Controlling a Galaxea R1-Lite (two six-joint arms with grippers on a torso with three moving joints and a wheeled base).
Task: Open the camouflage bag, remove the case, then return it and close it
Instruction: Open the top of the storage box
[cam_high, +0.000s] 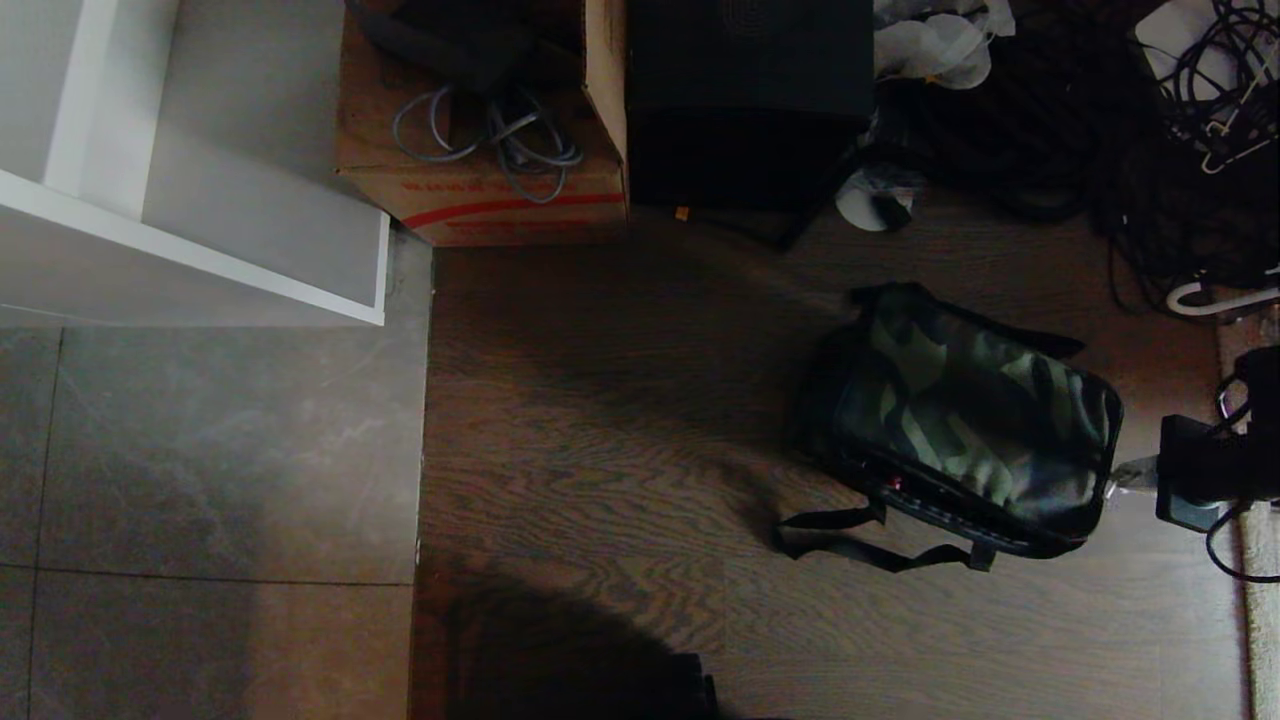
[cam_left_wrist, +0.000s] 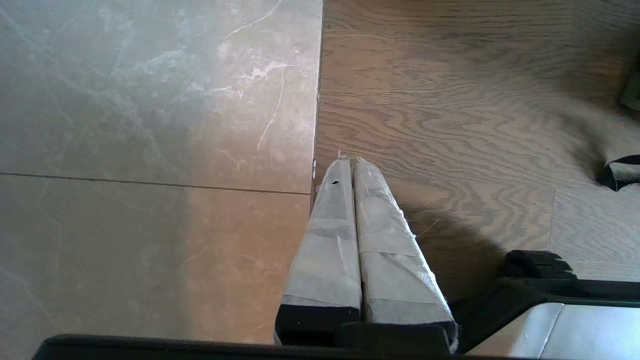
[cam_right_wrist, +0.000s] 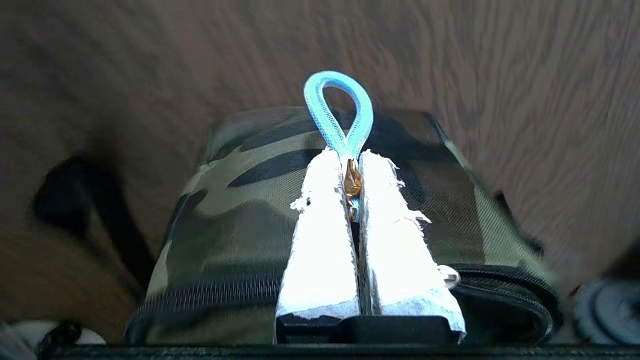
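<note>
Shelf: we see a white shelf unit (cam_high: 190, 200) at ten o'clock in the head view, on grey tile.
Cardboard box: at eleven o'clock, a cardboard box (cam_high: 480, 190) with grey cables (cam_high: 500, 135) draped in it, a black box (cam_high: 745, 100) just beside it at twelve.
Left gripper: the left gripper (cam_left_wrist: 350, 165) hangs over the seam between tile and wood floor, its taped fingers pressed together on nothing.
Bag, place: the camouflage bag (cam_high: 965, 420) lies on the wood floor at about four o'clock from the middle of the head view, well apart from the boxes.
Bag, lie: we judge its long axis to run from ten o'clock to four o'clock, camouflage panel up, a black strap (cam_high: 870, 545) trailing toward seven.
Bag, handling: we judge it soft and light, likely to slide or lift if tugged hard; the zip pull is the place to take hold.
Zip pull: a blue loop (cam_right_wrist: 339, 117) on a brass tab (cam_right_wrist: 352, 179) sits at the bag's right-hand corner.
Right gripper: the right gripper (cam_right_wrist: 353, 170) at three o'clock is pinched tight on that tab, the loop sticking out past its fingertips.
Stage: we judge the bag not yet unzipped.
</note>
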